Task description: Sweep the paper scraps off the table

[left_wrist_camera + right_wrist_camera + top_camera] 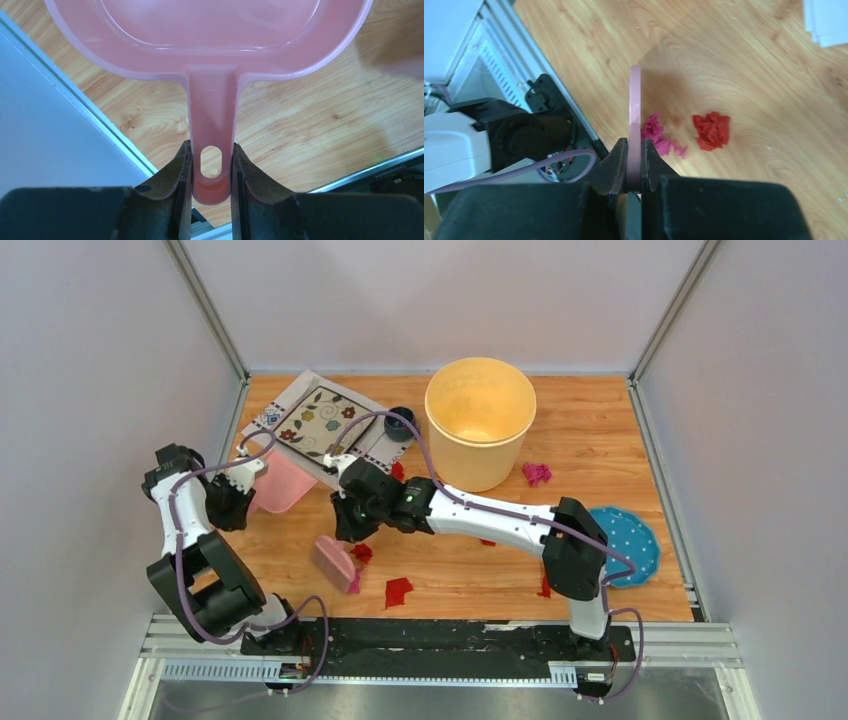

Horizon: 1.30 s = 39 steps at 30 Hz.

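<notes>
A: Well, how are the paper scraps (398, 590) expected to handle?

B: They are judged almost weightless, being soft, crumpled tissue that is easily pushed and just as easily flicked or wafted aside. Low, gentle strokes are called for rather than any pinching.

A: Where are they found?

B: They are scattered over the worktop (600, 440). A red one and a magenta one are seen just beside the brush (635, 115), and another red one lies nearer the arm bases. A magenta one lies right of the cream bucket (480, 430), and more are partly hidden under the right arm.

A: What is gripped?

B: The right jaws are clamped on the brush's thin pink back. The left jaws are closed on the end of the dustpan (210, 115) handle, at its hanging hole.

A: Is that hold considered sound?

B: The dustpan is judged light and stiff, though it may pivot when held so far out. Its lip should be pressed flat, or thin paper may be slid beneath it.
</notes>
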Available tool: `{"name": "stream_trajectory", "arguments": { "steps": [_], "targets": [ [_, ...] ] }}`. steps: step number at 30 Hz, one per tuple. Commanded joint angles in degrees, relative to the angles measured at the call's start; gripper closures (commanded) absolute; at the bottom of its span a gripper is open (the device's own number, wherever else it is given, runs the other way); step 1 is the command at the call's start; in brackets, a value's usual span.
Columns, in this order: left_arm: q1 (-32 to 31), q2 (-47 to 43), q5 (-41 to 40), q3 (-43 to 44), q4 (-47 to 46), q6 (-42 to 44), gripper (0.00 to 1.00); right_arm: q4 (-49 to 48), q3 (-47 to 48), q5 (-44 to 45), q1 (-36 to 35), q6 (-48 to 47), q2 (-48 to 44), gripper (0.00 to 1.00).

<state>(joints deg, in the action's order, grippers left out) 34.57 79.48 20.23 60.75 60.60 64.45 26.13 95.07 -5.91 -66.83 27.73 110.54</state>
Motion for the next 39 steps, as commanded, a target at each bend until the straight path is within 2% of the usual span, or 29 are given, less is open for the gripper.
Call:
{"name": "stream_trajectory", "arguments": {
  "steps": [1, 4, 9, 12, 14, 19, 22, 25, 26, 28, 33, 39],
  "targets": [
    [-1.7, -3.9, 0.7, 1.6, 2.4, -2.4, 1.00, 4.4, -2.9, 4.1, 4.2, 2.2, -1.5, 1.00],
    [-4.5, -6.6, -0.4, 0.1, 2.8, -2.6, 1.00, 6.3, -10.6, 7.8, 5.6, 1.3, -7.5, 1.00],
    [-10.0, -10.3, -1.0, -2.3, 3.2, -3.4, 1.00, 13.3, -17.0, 12.8, 5.7, 1.6, -17.6, 1.00],
    [-15.4, -12.3, -3.0, -5.3, 3.6, -3.8, 1.00, 19.3, -19.7, 19.3, 6.3, 2.9, -22.9, 1.00],
    [-19.8, -13.7, -4.8, -7.9, 3.3, -3.7, 1.00, 20.0, -21.5, 19.5, 6.8, 2.9, -27.3, 1.00],
    [-27.8, -14.5, -7.0, -9.4, 4.6, -4.7, 1.00, 19.5, -19.7, 15.1, 6.7, 1.5, -34.1, 1.00],
    [-30.4, -13.7, -8.5, -9.0, 6.4, -5.3, 1.00, 22.7, -18.6, 20.5, 6.7, 2.8, -37.8, 1.00],
    [-31.8, -13.4, -11.5, -9.8, 6.8, -4.9, 1.00, 27.5, -19.2, 30.5, 7.2, 4.3, -40.9, 1.00],
    [-31.9, -13.3, -12.1, -9.9, 7.0, -4.2, 1.00, 30.0, -19.1, 34.4, 7.7, 4.8, -41.0, 1.00],
    [-32.0, -12.9, -13.8, -9.4, 8.6, -3.2, 1.00, 30.6, -18.3, 36.8, 7.9, 4.3, -40.2, 1.00],
    [-32.2, -9.4, -15.6, -8.1, 10.2, -1.9, 1.00, 18.1, -15.5, 30.0, 7.8, 0.9, -35.4, 1.00],
    [-36.1, -6.6, -17.0, -10.0, 7.9, -4.7, 1.00, 14.1, -8.2, 31.9, 7.8, -0.3, -23.1, 1.00]
  ]
}}
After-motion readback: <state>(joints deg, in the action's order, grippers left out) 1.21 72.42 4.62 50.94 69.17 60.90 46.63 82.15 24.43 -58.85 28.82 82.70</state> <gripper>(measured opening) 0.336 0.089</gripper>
